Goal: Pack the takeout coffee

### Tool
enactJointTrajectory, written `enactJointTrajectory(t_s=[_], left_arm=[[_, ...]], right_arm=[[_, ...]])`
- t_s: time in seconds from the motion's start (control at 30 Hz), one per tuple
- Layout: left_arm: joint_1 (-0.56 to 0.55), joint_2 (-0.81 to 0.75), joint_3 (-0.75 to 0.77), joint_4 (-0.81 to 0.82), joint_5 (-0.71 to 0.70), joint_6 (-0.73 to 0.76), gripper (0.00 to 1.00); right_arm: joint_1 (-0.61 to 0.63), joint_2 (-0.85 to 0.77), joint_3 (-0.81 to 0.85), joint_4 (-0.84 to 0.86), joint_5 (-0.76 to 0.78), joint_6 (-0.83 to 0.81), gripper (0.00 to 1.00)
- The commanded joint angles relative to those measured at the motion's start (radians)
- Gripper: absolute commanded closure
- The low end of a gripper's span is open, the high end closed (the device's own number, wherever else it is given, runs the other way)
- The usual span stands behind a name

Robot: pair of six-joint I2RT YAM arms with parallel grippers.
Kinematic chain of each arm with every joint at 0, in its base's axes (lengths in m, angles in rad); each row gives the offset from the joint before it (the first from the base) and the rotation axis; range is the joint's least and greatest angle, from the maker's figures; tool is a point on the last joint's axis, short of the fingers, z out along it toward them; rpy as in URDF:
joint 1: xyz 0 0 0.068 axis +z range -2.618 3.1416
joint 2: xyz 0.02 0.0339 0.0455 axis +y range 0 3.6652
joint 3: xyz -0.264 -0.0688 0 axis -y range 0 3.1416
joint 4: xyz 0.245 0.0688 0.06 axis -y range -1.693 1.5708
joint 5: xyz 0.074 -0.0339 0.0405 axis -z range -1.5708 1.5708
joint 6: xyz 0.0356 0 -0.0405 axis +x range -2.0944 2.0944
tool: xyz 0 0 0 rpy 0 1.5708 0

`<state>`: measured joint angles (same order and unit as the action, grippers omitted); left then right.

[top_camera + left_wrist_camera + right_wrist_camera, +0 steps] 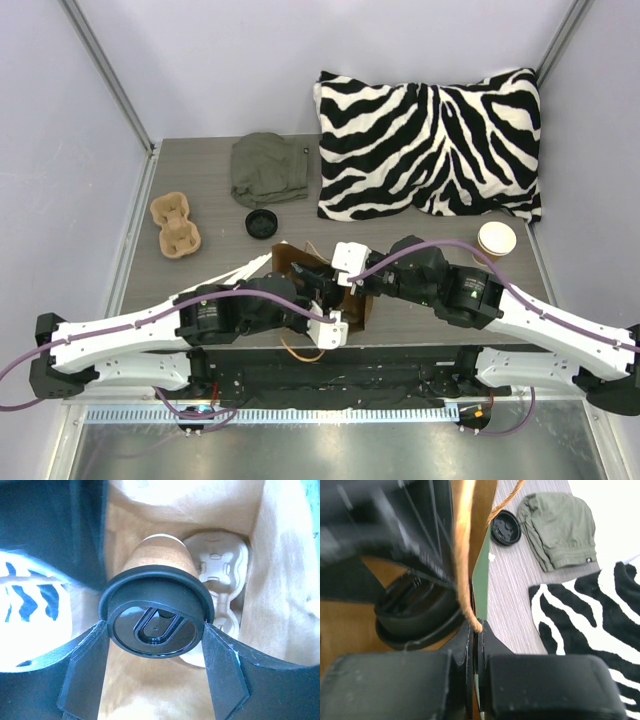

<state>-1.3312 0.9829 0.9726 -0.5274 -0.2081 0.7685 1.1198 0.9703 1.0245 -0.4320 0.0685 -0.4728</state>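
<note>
Tabletop: grey wood-look table (195, 170) between pale panels, with both arms meeting over a bag near the front edge.
Left gripper (155, 635): spread fairly wide and down inside the bag, one finger (85, 665) on each side of the black lid's rim, clamped on it.
Takeout coffee (160, 570): hangs lid-up from that grip inside the bag. Its far end is toward the tray below; I cannot tell whether they touch.
Pulp tray (222, 567): lies on the bag's floor, its wells off to the side of the cup and apparently not squarely under it.
Right gripper (476, 635): pinched tight on the bag's upper edge, by the cord handle (465, 555).
Paper bag (280, 580): brown inside, green outside, its mouth held open by that pinch.
Risk, lid: only the lid's rim is gripped, so a knock against the tray or wall could pop it off and drop the cup.
Risk, seating: if released off a well, the cup could land on a ridge and tip over.
Risk, mouth: if the pinch slips, the wall may fold in on the cup and arm.
Outside the bag: a loose lid (261, 223), an olive cloth (268, 168), a zebra cushion (430, 145), a second tray (175, 223) and a lidless cup (496, 240), all but the loose lid well apart from the bag.
</note>
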Motion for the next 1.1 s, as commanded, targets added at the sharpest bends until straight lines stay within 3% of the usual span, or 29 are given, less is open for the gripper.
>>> enactJointTrajectory(t_s=[0.0, 1.07], left_arm=[[-0.002, -0.032, 0.098, -0.009, 0.004, 0.035, 1.0], [-0.003, -0.018, 0.397, -0.129, 0.01, 0.141, 1.0]], right_arm=[[-0.006, -0.019, 0.008, -0.068, 0.039, -0.018, 0.99], [-0.143, -0.12, -0.047, -0.175, 0.103, -0.144, 0.99]])
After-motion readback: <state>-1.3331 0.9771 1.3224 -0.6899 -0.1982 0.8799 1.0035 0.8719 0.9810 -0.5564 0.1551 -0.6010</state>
